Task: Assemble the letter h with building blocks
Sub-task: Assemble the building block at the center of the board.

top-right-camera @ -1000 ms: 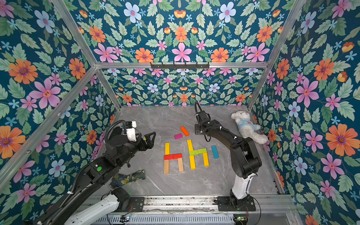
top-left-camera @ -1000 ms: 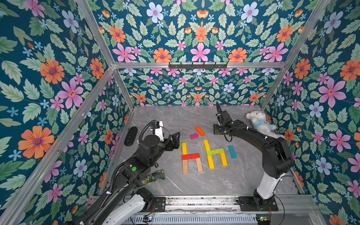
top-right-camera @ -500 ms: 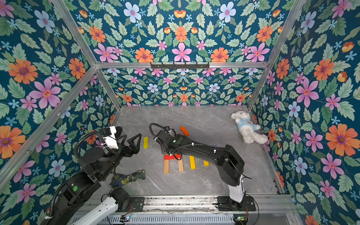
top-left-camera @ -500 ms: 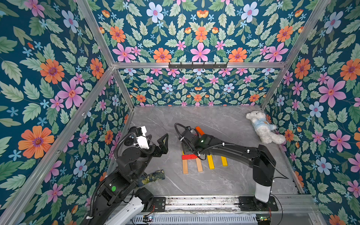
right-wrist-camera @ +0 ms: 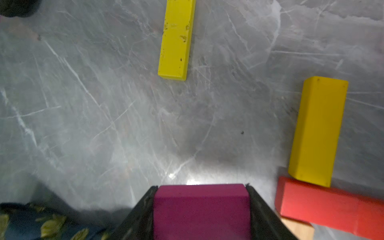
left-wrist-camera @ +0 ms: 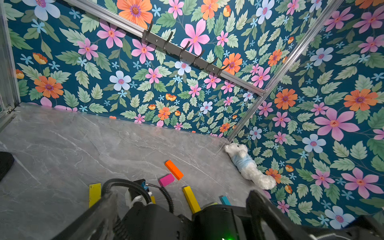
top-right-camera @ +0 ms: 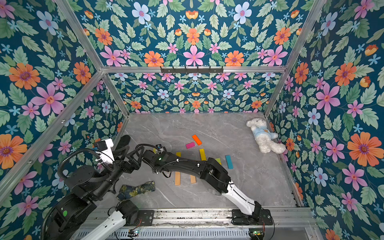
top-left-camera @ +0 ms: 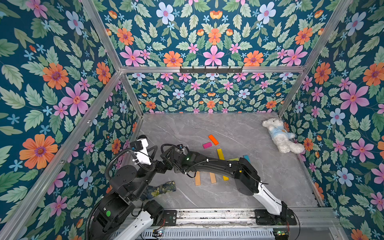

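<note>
while your right tool (right-wrist-camera: 201, 188) grips the magenta block (right-wrist-camera: 201, 214), lower it flat onto the desk (right-wrist-camera: 93, 108) beside the lone yellow bar (right-wrist-camera: 176, 39), clear of your wide-spread left tool (left-wrist-camera: 182, 195).

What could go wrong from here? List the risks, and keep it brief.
1. The right tool grips a magenta block right beside the red block and the yellow block touching it. A sideways slip could knock those joined pieces apart.
2. The open left tool sits very close to the right arm, so they may collide.
3. That arm hangs over the wooden blocks, and dipping could scatter them.
</note>
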